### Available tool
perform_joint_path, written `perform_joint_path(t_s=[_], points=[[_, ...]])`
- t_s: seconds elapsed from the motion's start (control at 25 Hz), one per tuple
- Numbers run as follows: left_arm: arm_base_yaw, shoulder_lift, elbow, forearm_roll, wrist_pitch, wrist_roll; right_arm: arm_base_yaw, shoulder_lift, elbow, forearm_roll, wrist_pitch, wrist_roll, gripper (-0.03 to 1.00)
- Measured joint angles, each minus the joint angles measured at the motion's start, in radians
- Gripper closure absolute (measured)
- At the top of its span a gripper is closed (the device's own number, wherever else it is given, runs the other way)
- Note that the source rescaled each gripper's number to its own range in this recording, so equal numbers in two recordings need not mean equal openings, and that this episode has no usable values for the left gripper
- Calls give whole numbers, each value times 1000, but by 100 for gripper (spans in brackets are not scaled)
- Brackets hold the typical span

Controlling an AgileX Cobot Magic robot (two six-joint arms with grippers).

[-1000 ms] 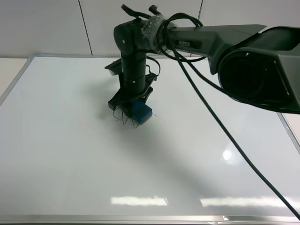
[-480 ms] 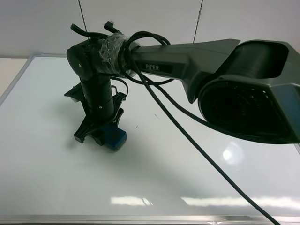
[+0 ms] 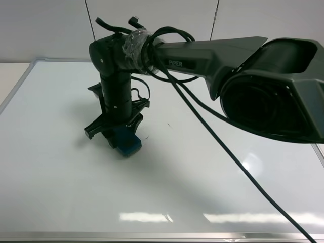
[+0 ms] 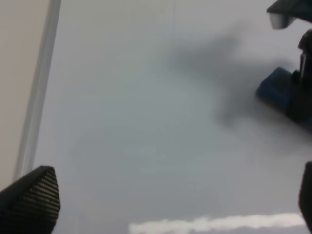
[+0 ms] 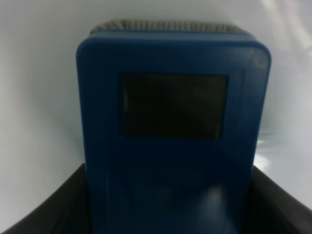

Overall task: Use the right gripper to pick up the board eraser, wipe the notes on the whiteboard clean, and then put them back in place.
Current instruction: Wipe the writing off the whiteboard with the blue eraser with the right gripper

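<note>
The right pincer (image 3: 117, 137) clamps the board eraser (image 3: 127, 144) against the whiteboard (image 3: 61, 177).
Faint specks of the notes (image 3: 168, 125) lie just beside; a black cable (image 3: 228, 152) drapes across; the left pincer (image 4: 168, 200) is spread apart.

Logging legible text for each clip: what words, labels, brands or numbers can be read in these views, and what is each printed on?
"PIPER": pale letters on the dark grey-black jointed robot arm, seen in the exterior high view.
Faint black marker specks on the large glossy white whiteboard: too small to read as any text.
Small blue rectangular board eraser: no lettering shows, only a dark inset.
Left wrist view: no text.
</note>
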State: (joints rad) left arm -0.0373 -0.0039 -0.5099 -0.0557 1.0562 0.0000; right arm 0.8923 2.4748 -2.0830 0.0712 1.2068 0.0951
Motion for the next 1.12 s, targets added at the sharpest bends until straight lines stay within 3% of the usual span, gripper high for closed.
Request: perform_joint_path(t_s=[0.24, 0.36, 0.56, 0.72, 1.12], points=[[0, 0, 0, 0, 0, 0, -92, -43, 86, -34, -16, 58, 96], [0, 0, 0, 0, 0, 0, -135, -120, 236, -52, -48, 73, 96], [0, 0, 0, 0, 0, 0, -245, -304, 591, -101, -217, 138, 96], [0, 0, 0, 0, 0, 0, -337, -416, 784, -147, -291, 156, 96], [0, 0, 0, 0, 0, 0, -341, -448, 829, -155, -348, 160, 96]])
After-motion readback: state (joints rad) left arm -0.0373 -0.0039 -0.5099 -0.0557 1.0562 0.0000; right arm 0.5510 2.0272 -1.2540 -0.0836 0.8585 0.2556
